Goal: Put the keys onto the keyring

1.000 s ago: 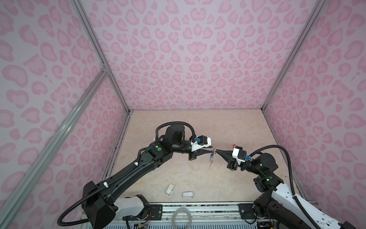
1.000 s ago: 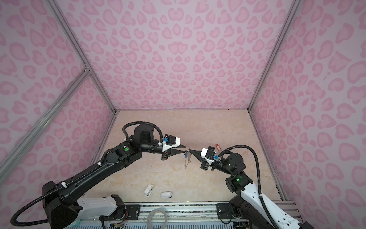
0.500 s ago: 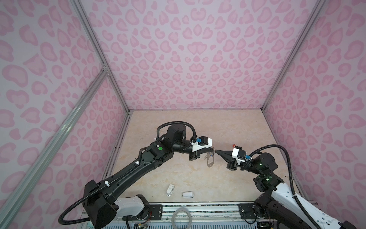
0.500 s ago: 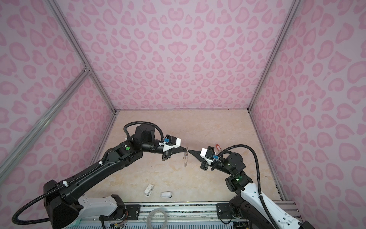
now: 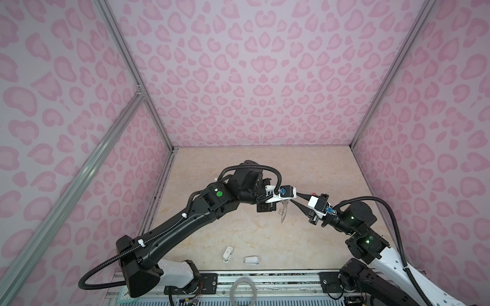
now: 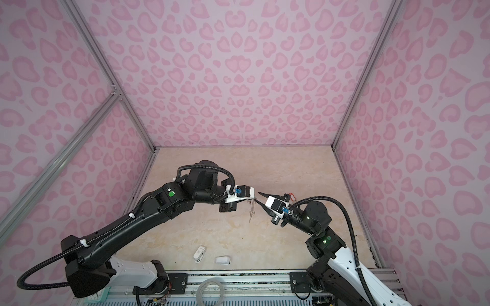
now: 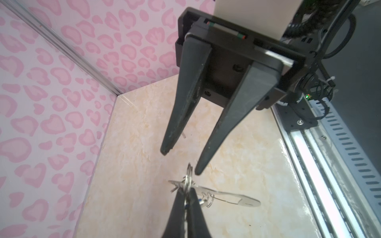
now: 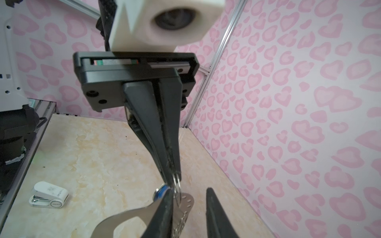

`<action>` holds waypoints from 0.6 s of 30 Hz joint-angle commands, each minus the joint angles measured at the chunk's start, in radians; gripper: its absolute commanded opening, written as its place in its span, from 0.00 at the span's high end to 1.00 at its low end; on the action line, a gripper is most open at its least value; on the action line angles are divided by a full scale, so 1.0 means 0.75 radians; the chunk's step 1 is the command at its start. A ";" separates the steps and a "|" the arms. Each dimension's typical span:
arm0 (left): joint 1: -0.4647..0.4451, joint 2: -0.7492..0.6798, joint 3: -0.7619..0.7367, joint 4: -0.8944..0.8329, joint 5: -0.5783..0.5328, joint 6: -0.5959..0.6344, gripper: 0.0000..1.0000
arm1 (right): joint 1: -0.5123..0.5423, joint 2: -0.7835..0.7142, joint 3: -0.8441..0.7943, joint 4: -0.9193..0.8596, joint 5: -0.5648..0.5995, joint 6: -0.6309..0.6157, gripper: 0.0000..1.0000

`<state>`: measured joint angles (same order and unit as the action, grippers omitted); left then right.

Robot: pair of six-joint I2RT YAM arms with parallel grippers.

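Observation:
The keyring (image 7: 226,197) is a thin grey plate with wire split rings, hanging in mid-air over the middle of the floor in both top views (image 5: 283,213) (image 6: 251,212). My left gripper (image 7: 186,197) is shut on one of its split rings. My right gripper (image 8: 188,206) stands open around the plate's ring edge (image 8: 185,203), its fingertips (image 7: 198,171) just off the ring. A blue key tag (image 8: 159,190) peeks out beside the plate; I cannot tell how it hangs. The red-orange key (image 6: 291,196) lies on the floor behind my right gripper (image 6: 257,196).
Two small white plastic pieces (image 5: 228,253) (image 5: 251,260) lie near the front edge, one also in the right wrist view (image 8: 48,196). A pale grey hoop (image 5: 243,291) rests on the front rail. Pink patterned walls close in on three sides.
My left gripper shut on the keyring's split ring. My right gripper then opened and let go of it. The keyring now hangs from the left gripper alone.

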<state>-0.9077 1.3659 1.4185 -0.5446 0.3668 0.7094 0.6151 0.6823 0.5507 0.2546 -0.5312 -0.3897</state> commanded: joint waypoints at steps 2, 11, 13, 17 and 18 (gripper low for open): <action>-0.019 0.030 0.065 -0.112 -0.121 0.061 0.97 | 0.031 0.036 0.019 -0.062 0.018 -0.057 0.73; -0.054 0.048 0.098 -0.178 -0.172 0.121 0.97 | 0.044 0.079 0.025 -0.033 0.050 -0.055 0.80; -0.058 0.048 0.099 -0.182 -0.175 0.129 0.97 | 0.048 0.091 0.029 -0.032 0.054 -0.055 0.82; -0.060 0.041 0.101 -0.186 -0.168 0.139 0.97 | 0.052 0.111 0.035 -0.035 0.056 -0.058 0.86; -0.060 0.041 0.101 -0.183 -0.166 0.140 0.97 | 0.053 0.115 0.037 -0.037 0.055 -0.059 0.88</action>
<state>-0.9504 1.3968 1.4754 -0.6792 0.2264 0.7956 0.6525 0.7624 0.5705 0.2153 -0.5056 -0.4305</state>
